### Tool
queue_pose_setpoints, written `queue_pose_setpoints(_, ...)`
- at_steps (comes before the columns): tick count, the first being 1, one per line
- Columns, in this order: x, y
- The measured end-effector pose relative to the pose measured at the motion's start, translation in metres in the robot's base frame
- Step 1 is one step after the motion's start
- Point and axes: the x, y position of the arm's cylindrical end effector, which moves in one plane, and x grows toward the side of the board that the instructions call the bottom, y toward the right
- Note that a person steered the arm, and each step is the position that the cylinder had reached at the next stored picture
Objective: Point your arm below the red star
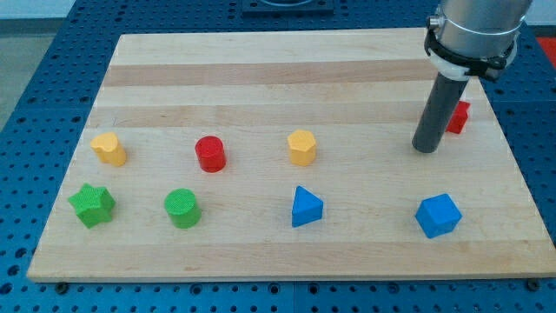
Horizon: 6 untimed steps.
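Note:
The red star (460, 116) lies near the board's right edge, partly hidden behind my dark rod. My tip (426, 149) rests on the wooden board (261, 69), just to the left of and slightly below the red star, close to it. Whether the rod touches the star cannot be told.
A yellow block (109, 149), a red cylinder (210, 154) and a yellow hexagonal block (301, 147) stand in a middle row. A green star (92, 205), a green cylinder (182, 209), a blue triangle (306, 208) and a blue cube (437, 215) stand in the lower row.

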Motion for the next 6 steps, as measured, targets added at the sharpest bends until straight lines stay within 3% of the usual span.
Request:
queue_pose_setpoints(3,0.018,0.000)
queue_pose_setpoints(6,0.015,0.044)
